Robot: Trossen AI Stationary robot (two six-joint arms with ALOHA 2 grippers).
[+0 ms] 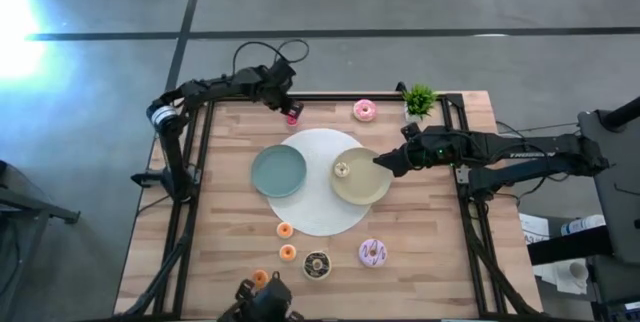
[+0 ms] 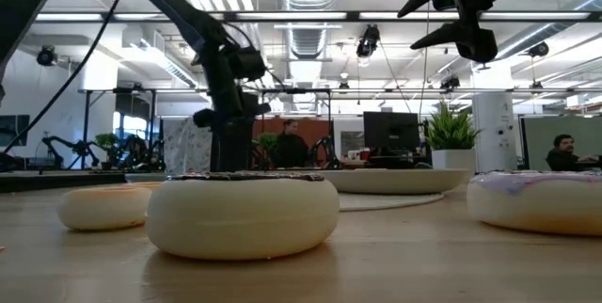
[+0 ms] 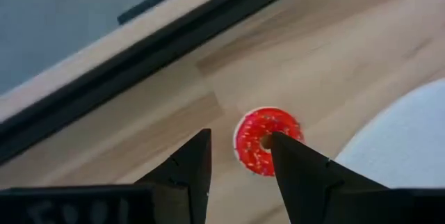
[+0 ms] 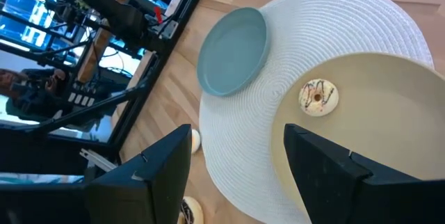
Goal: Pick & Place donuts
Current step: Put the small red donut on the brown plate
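A small red sprinkled donut [image 3: 264, 140] lies flat on the wood by the table's far edge [image 1: 292, 116]. My left gripper [image 3: 240, 160] hovers open just above it, and one finger overlaps the donut's edge in the left wrist view. A pale drizzled donut [image 4: 318, 97] lies on the yellow-green plate [image 1: 372, 187]. My right gripper [image 4: 240, 158] hangs open over that plate's right rim [image 1: 385, 162]. The pink-iced donut [image 1: 365, 110] sits near the far edge. The lilac donut [image 1: 373, 253], the chocolate donut [image 1: 317, 264] and three orange ones [image 1: 286, 241] lie near the front edge.
A blue-grey plate [image 1: 278, 172] and the yellow-green plate rest on a round white mat [image 1: 320, 217]. A small potted plant [image 1: 419, 99] stands at the far right corner. A black frame rail [image 3: 139, 78] runs along the far edge behind the red donut.
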